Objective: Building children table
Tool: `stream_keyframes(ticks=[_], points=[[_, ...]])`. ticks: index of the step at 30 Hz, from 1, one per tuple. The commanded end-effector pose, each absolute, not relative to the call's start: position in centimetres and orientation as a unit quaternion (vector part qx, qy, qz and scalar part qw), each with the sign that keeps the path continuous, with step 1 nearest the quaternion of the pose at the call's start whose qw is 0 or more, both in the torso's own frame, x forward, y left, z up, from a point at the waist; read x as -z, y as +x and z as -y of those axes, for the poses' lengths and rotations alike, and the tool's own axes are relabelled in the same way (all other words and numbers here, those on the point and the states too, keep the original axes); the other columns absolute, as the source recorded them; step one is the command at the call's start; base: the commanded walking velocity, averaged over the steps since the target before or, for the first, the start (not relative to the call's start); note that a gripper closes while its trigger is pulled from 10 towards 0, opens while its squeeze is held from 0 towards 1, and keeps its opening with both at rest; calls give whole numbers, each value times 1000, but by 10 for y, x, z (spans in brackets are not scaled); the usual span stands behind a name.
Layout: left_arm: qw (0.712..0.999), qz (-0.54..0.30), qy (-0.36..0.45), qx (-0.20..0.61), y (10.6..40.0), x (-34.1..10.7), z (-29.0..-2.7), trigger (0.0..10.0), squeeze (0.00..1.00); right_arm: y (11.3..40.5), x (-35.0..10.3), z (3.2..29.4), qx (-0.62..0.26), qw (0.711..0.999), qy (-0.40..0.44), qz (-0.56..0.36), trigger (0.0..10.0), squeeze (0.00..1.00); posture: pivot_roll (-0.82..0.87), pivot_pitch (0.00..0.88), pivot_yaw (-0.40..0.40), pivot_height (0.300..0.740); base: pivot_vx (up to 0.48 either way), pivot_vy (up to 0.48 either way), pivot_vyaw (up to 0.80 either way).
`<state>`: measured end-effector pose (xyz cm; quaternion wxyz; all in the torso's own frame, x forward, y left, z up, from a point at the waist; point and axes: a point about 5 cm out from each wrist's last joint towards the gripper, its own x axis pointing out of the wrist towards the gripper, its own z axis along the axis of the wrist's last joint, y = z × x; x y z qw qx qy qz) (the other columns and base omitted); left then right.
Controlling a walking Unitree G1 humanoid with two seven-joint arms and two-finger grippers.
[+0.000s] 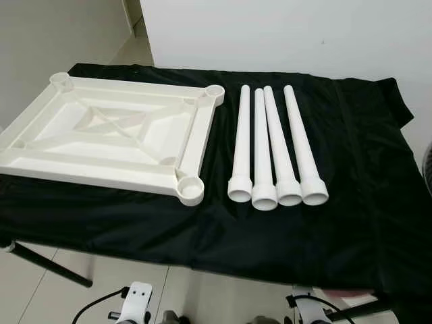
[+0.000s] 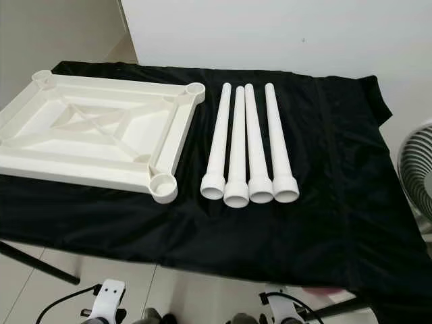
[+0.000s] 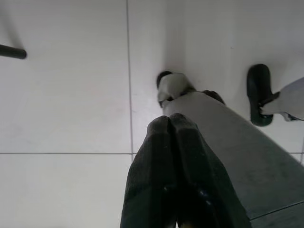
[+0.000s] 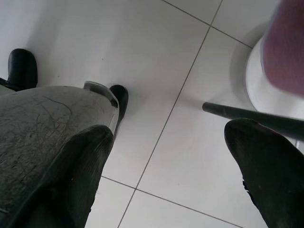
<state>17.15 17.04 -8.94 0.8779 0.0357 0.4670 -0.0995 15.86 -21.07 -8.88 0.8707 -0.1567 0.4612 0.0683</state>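
Fingers of the left gripper (image 3: 173,156) are pressed together, those of the right gripper (image 4: 171,166) spread, both hung idle over the floor. On the desk (image 1: 351,202), the tabletop (image 1: 111,131) is laid sockets-up at nine o'clock of four legs (image 1: 277,145), ready for insertion.

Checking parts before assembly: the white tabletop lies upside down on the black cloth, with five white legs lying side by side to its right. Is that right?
Not quite. The head camera's left eye view shows four legs, not five. The rest holds: the tabletop lies upside down on the black cloth, with the legs side by side to its right.
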Motion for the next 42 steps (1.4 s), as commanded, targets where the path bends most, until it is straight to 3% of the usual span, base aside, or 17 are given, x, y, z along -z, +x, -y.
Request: stream_keyframes(ticks=[1, 9, 27, 35, 42], points=[[870, -485, 47, 71, 162, 94, -176, 10000, 0, 141, 99, 196, -86, 856, -137, -490, 10000, 0, -129, 50, 103, 740, -255, 0, 0], [871, -485, 46, 66, 162, 93, -181, 10000, 0, 141, 98, 200, -85, 856, -139, -491, 10000, 0, -128, 52, 101, 740, -249, 0, 0], [878, -472, 40, 66, 166, 91, -179, 10000, 0, 141, 97, 205, -75, 859, -137, -487, 10000, 0, -133, 58, 94, 740, 0, 0, 0], [895, -427, 52, 119, 181, 82, -176, 10000, 0, 163, 86, 207, -80, 887, -128, -437, 10000, 0, -125, 90, 86, 740, 0, 0, 0], [907, -343, 63, 235, 207, 61, -169, 10000, 0, 213, 56, 200, -152, 921, -108, -342, 10000, 0, -115, 116, 78, 740, 0, 0, 0]])
